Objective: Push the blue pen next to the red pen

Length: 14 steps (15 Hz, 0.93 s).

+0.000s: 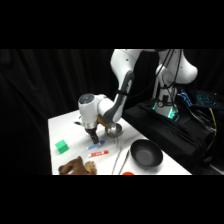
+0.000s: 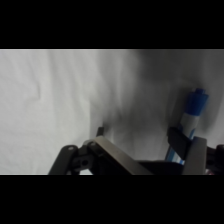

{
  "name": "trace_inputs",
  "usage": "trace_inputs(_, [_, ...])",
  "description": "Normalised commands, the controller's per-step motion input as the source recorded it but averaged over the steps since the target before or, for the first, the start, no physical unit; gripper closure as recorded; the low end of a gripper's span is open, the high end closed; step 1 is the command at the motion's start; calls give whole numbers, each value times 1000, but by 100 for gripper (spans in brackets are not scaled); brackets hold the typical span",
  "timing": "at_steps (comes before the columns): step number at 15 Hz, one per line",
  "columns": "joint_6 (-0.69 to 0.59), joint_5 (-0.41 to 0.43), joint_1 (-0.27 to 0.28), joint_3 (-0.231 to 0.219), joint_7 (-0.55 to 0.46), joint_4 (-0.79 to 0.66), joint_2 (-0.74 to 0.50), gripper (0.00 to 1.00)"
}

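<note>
The blue pen [image 1: 96, 146] lies on the white table [image 1: 65, 125], just below the tip of my gripper [image 1: 93, 136], which has come down onto the table right at the pen's far side. The red pen [image 1: 99, 154] lies a short way nearer the table's front edge, roughly parallel to the blue one and apart from it. In the wrist view the blue pen [image 2: 191, 112] stands at the right, its blue cap up and its white section partly hidden behind a dark part of my gripper [image 2: 142, 145].
A small metal cup [image 1: 114, 130] stands just behind the gripper. A black bowl [image 1: 146, 152] sits to the right, with metal tongs [image 1: 120, 160] between it and the pens. A green block [image 1: 61, 146] and a brown soft toy [image 1: 77, 166] are on the left.
</note>
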Motion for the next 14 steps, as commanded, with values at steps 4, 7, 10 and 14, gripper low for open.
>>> trace_inputs(4, [-17, 18, 168, -39, -14, 39, -11, 0])
trace_inputs(7, [-46, -20, 161, -51, 17, 8, -51, 0])
trace_inputs(10, [-233, 39, 102, -14, 14, -51, -183, 0])
trace_inputs(14, [-472, 79, 60, 36, 34, -315, -611, 0])
